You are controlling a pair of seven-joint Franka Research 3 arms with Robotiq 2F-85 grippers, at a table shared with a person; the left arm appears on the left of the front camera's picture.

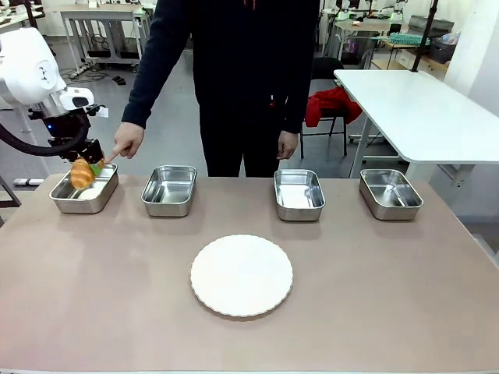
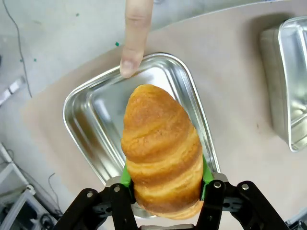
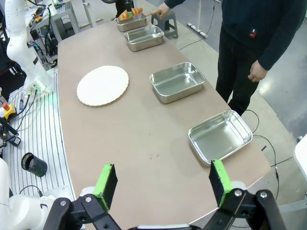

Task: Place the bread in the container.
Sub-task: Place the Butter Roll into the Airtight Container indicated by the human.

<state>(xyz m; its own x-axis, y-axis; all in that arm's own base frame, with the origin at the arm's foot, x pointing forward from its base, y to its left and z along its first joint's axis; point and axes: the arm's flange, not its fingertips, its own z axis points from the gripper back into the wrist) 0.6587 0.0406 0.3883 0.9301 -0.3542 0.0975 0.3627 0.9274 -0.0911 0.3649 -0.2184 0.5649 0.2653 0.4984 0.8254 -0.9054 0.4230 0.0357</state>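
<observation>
Golden-brown and ridged, the bread (image 2: 162,151) sits clamped between the green pads (image 2: 125,175) of our left gripper (image 2: 165,184), which hangs over the container (image 2: 86,103) at the left end of the row. In the left wrist view the croissant covers much of the pan's shiny floor, and we cannot tell whether it touches the metal. From the front we see the same bread (image 1: 81,172) held just above that pan (image 1: 72,201), with the left gripper (image 1: 87,165) closed on it.

The person's hand (image 1: 127,140) reaches down beside it, one finger (image 2: 135,36) pointing with its tip at the pan's far rim. The other hand (image 1: 288,144) hangs at the person's side.

Our right gripper (image 3: 163,184) hovers above the near right end of the table (image 1: 93,296), its pads spread wide with nothing between them. Three more steel pans (image 1: 168,189) stand in the row, and a round white plate (image 1: 242,275) lies nearer us in the middle.
</observation>
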